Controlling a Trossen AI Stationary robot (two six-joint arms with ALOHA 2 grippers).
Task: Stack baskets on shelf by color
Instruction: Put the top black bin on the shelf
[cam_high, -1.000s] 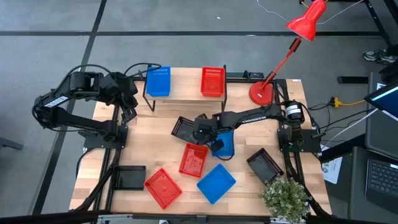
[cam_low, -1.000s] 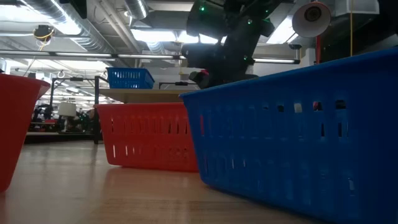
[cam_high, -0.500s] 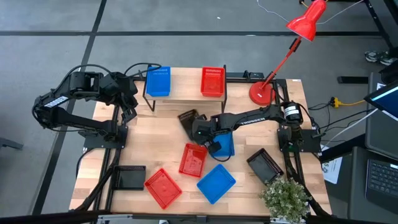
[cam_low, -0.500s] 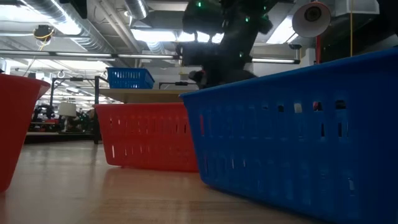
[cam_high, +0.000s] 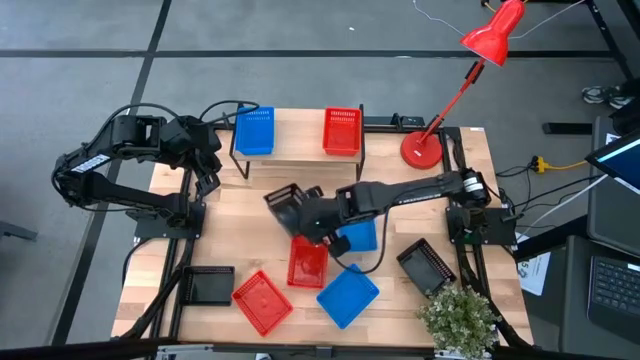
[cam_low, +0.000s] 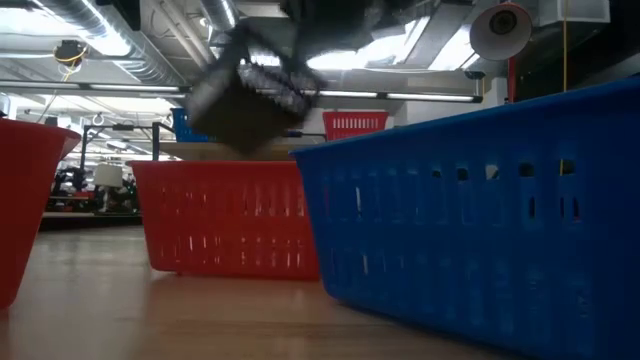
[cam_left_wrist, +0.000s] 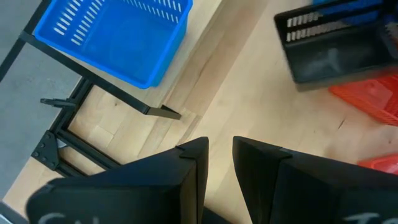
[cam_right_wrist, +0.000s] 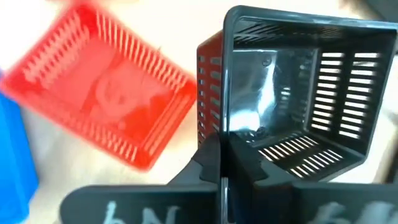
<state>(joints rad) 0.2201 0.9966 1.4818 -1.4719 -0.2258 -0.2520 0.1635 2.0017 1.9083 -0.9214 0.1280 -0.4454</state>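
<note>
My right gripper (cam_high: 318, 212) reaches over the table's middle and is shut on a black basket (cam_high: 285, 205), which shows lifted and tilted in the low view (cam_low: 250, 95). The shelf (cam_high: 300, 148) at the far side carries a blue basket (cam_high: 255, 130) and a red basket (cam_high: 342, 130). On the table rest a red basket (cam_high: 308, 262), two blue ones (cam_high: 358, 238) (cam_high: 347, 293), another red (cam_high: 262, 300) and two black (cam_high: 210, 285) (cam_high: 428, 265). My left gripper (cam_high: 205, 170) waits open by the shelf's left end. My right gripper (cam_right_wrist: 221, 168) pinches one side wall of the black basket at its rim (cam_right_wrist: 217, 134), one finger inside and one outside. The basket is lifted clear of the table and tipped on its side, its open mouth facing back along the fingers.
A red desk lamp (cam_high: 420, 148) stands at the far right corner and a potted plant (cam_high: 458, 318) at the near right corner. The shelf has bare plank between and beside its two baskets. In the low view a blue basket (cam_low: 480, 200) and a red one (cam_low: 230, 215) stand close.
My right gripper has moved toward the table's left, carrying the black basket up off the table and turning it about. The red basket below it on the table has been shifted and turned a little. The left arm has kept still.
</note>
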